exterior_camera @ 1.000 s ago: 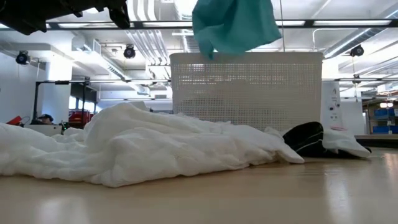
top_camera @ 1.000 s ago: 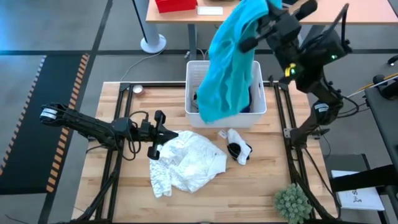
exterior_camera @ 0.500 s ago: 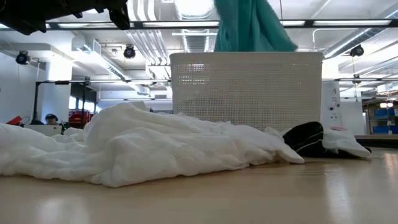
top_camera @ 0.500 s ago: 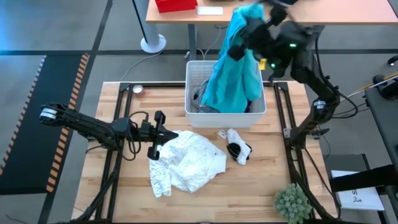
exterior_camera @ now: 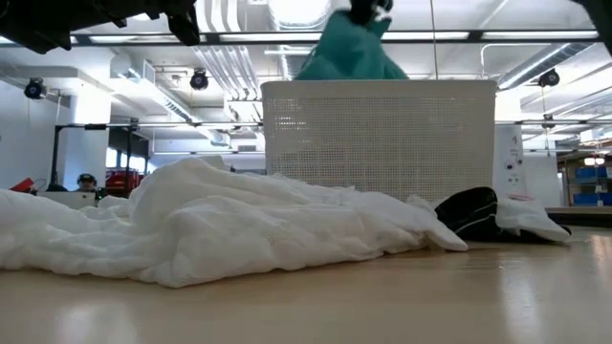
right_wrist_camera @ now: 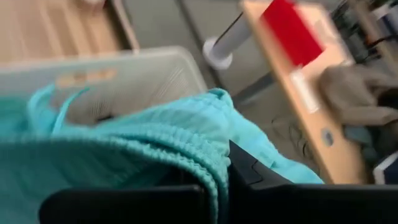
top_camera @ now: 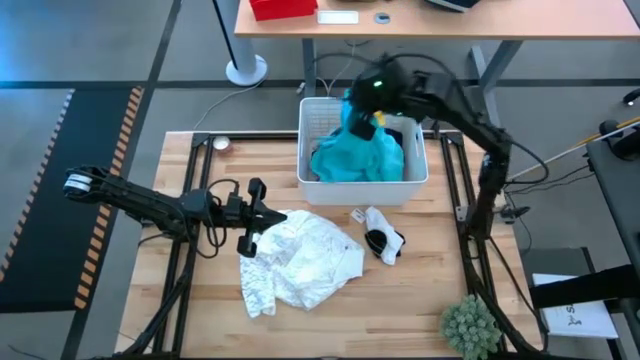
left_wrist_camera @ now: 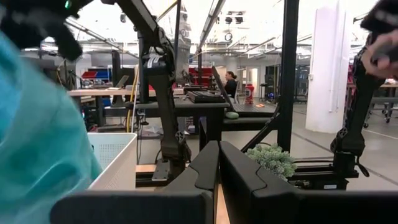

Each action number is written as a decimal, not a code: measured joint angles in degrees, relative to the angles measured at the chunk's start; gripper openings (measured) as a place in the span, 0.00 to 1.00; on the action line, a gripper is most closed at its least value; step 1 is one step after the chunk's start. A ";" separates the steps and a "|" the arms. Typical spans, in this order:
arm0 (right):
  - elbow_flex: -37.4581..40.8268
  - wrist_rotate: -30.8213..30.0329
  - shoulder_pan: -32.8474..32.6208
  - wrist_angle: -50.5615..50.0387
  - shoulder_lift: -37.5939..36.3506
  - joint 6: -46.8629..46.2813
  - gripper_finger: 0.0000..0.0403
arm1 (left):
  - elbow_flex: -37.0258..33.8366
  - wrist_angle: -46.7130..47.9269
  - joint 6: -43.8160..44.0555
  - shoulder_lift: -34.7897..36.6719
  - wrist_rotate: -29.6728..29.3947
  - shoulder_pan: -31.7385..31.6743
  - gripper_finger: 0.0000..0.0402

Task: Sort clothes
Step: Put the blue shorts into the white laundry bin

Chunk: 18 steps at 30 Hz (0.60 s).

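Note:
My right gripper (top_camera: 365,100) is shut on a turquoise garment (top_camera: 360,155) over the white bin (top_camera: 412,182). The garment's lower part lies bunched inside the bin, and its top shows above the bin wall in the low view (exterior_camera: 349,57). A white lacy garment (top_camera: 300,262) lies spread on the table in front of the bin. A black garment with white parts (top_camera: 383,238) lies to its right. My left gripper (top_camera: 252,215) is shut and empty, at the lacy garment's left edge. My right gripper holds the turquoise garment by a gathered, ribbed edge (right_wrist_camera: 205,155), pinched between its two fingers in several layers. The fingers come from above and the far right, slanting down. The garment hangs below them, and its lower part (top_camera: 345,165) rests in the bin.
A small green plant (top_camera: 470,325) stands at the table's near right corner. Dark frame rails (top_camera: 452,200) run along both sides of the table. A desk with a red box (top_camera: 283,8) stands beyond the far edge.
My right gripper has come down and toward the table's left, over the bin, still shut on the turquoise garment. The garment hung long and high above the bin before; now most of it has sunk into the bin and bunched up.

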<state>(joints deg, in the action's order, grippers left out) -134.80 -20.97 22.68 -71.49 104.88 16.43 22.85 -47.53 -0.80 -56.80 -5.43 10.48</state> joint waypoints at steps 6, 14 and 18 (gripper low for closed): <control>0.00 0.02 0.00 -4.90 6.92 -0.04 0.07 | 0.00 -0.01 0.02 0.00 0.00 0.02 0.00; 0.02 0.03 1.73 -8.98 14.68 -3.15 0.10 | 0.00 0.05 0.04 0.00 0.00 0.09 0.00; 0.04 0.28 3.36 -10.91 18.13 -7.09 0.11 | 0.00 0.17 0.06 0.00 0.02 0.22 0.00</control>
<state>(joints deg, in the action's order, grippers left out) -134.76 -20.69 26.04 -82.41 123.01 9.33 22.85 -47.36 -0.74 -56.80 -5.41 10.70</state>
